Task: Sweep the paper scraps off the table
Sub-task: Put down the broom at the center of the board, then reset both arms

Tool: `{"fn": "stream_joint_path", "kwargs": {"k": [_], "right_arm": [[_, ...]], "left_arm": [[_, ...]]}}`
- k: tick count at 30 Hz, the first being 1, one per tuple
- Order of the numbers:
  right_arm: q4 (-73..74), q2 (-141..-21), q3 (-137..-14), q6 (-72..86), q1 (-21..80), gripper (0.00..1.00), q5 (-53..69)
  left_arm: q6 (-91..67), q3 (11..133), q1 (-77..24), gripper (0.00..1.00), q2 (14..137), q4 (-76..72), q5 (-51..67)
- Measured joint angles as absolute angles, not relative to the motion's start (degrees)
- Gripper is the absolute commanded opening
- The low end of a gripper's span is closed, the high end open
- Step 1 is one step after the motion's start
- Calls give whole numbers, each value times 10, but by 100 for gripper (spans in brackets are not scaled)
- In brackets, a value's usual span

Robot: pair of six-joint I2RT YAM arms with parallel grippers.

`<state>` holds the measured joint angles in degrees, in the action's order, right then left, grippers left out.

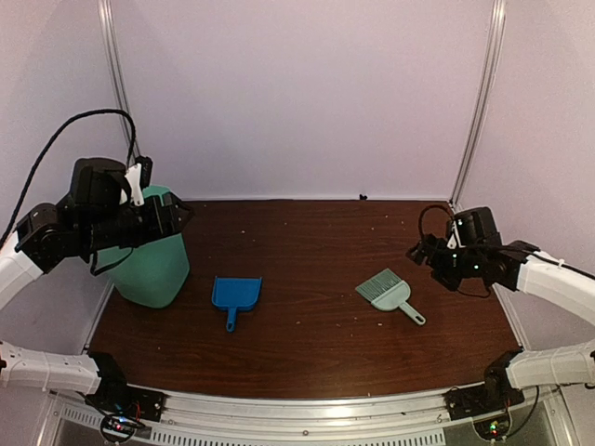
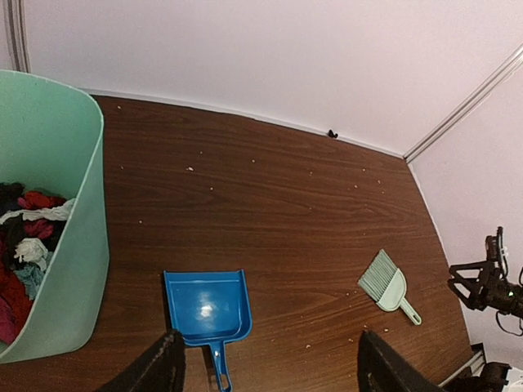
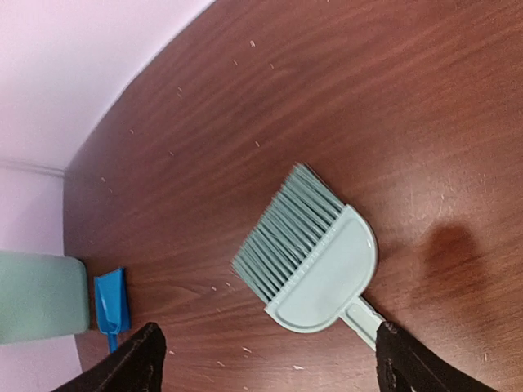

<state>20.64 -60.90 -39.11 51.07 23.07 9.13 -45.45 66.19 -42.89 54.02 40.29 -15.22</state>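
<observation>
the worktop (image 1: 307,362) is dark reddish-brown with a fine wood grain, dotted with tiny pale specks (image 2: 190,169) — its near frame (image 1: 307,405) is silver. the bin (image 1: 153,269) is mint green; the cloths in it are red, black, white and pale teal. the dustpan (image 1: 236,294) is bright blue, the hand brush (image 1: 386,291) pale green with greyer bristles (image 3: 286,237). the walls (image 1: 307,93) are pale lilac — the left claw (image 2: 270,367) and right claw (image 3: 274,359) are black.

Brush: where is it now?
Top view: the brush lies on the table right of centre, right of the blue dustpan, near the right hand, held by nothing.
</observation>
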Motion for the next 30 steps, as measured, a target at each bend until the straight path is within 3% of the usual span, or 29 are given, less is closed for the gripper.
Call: {"fn": "stream_joint_path", "kwargs": {"k": [17, 24, 30], "right_arm": [[340, -606, -766, 311, 229, 100, 41], [333, -566, -766, 273, 229, 100, 26], [307, -450, -651, 273, 229, 100, 4]], "left_arm": [[-377, 778, -429, 98, 556, 391, -190], [-348, 779, -429, 98, 545, 386, -224], [-337, 726, -429, 98, 505, 344, -253]]}}
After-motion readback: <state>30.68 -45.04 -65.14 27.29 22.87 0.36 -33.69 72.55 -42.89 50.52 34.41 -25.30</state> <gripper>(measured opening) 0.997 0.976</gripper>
